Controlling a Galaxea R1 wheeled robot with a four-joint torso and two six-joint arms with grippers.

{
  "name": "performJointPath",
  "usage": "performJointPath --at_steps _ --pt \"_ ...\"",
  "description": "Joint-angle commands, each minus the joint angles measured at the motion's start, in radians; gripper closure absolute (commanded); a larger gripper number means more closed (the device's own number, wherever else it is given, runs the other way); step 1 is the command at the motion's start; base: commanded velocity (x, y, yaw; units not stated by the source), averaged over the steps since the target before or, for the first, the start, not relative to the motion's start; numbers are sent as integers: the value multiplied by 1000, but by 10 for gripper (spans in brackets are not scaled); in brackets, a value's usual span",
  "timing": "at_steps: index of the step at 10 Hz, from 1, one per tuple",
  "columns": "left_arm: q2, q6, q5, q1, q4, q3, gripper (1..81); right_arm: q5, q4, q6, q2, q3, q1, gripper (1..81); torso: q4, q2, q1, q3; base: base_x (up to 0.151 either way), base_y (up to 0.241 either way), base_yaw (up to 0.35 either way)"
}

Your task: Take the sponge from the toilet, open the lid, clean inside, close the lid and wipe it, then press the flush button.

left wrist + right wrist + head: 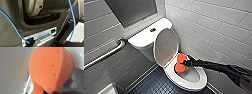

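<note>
Sponge (50,69), clamped in the right gripper (186,63), rests at the back rim of the toilet (203,80) below the raised lid (166,47); I'd press lower and sweep round inside.

Corner of a small washroom. The right-hand wall (214,22) is clad in white rectangular tiles laid in offset rows. The left-hand wall (99,30) is grey-tiled and carries a metal grab bar (106,55). A dark recessed panel (131,10) sits above it. The floor (154,85) is dark blue mosaic tile.
</note>
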Motion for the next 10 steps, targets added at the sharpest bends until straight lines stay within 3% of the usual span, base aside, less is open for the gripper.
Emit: performJointPath --at_steps 1,10 --pt "-1 3 52 60 -6 11 10 8 -7 4 -73 107 117 811 0 0 0 0 0 0 0" --pt "12 5 52 61 6 11 10 209 1 9 -506 506 -83 811 0 0 0 0 0 0 0"
